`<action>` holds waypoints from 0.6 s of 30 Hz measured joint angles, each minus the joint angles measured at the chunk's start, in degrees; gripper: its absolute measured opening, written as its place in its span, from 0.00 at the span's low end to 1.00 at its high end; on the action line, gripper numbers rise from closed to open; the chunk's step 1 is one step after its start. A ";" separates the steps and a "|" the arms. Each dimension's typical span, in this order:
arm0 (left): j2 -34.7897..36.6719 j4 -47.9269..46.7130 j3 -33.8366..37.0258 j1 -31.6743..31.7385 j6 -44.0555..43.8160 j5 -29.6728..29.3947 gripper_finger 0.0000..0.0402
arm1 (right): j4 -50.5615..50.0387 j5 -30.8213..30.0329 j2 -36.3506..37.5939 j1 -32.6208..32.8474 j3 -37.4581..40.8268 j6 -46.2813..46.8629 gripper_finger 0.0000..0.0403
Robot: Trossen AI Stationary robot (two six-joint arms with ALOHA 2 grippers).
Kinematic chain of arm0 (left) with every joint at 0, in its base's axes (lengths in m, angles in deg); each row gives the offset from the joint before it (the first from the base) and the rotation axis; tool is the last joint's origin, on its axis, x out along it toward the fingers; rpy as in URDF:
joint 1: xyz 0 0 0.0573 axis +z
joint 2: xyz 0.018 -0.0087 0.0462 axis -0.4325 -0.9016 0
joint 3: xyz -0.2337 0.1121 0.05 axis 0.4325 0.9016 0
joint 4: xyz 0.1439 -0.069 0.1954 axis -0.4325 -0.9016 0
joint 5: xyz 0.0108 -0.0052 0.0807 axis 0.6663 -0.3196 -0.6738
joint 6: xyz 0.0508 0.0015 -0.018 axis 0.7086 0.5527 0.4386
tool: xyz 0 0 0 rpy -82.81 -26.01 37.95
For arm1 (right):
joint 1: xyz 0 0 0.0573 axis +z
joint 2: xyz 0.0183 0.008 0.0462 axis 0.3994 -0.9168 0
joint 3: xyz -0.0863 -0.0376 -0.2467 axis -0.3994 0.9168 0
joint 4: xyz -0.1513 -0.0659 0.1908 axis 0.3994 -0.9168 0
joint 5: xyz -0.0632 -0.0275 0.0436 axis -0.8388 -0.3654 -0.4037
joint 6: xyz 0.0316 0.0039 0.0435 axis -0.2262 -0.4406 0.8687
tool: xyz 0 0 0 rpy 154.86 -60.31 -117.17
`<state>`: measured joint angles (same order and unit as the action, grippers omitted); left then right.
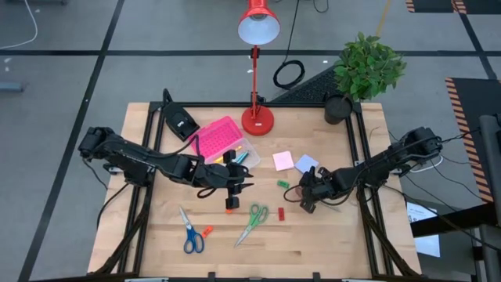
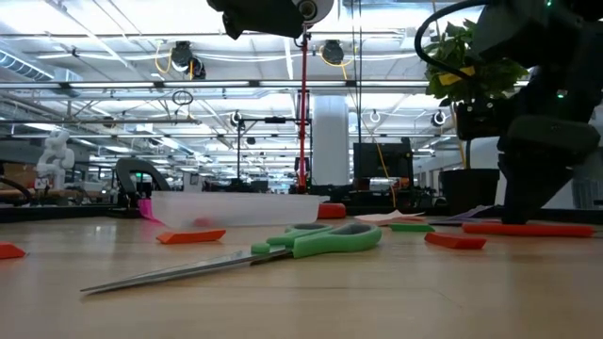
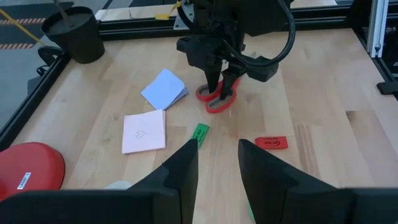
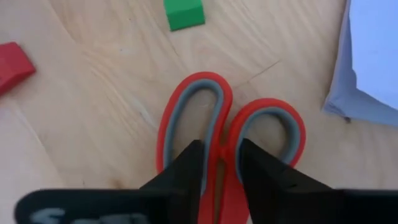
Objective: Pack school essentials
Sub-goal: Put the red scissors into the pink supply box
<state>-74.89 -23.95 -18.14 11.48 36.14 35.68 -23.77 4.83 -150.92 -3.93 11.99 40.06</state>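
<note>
The red-handled scissors (image 4: 227,140) lie flat on the wooden worktop (image 1: 337,243), beside the blue sticky-note pad (image 3: 165,88). The right gripper (image 4: 219,163) pinches them where the handle loops meet, jaws narrow. Such a thin hold may let them swing or slip. The left gripper (image 3: 216,160), jaws slightly apart and empty, waits near the pink-lidded clear plastic box (image 1: 221,139).

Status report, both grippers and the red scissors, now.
Right gripper down on red scissors, straddling the handles. Left gripper open, empty, mid-table. Nothing in the way.
</note>
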 joint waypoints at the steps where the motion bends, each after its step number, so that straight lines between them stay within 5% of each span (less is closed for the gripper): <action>1: 0.00 0.02 0.00 0.00 -0.02 0.00 0.29 | -0.02 0.17 0.00 0.10 0.00 -0.62 0.18; 18: 0.00 1.61 0.00 0.00 0.75 -0.06 0.29 | 2.22 2.81 5.58 2.34 0.35 -3.24 0.21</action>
<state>-74.89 -22.34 -18.14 11.48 36.90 35.62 -21.55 7.65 -145.34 -1.58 12.34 36.81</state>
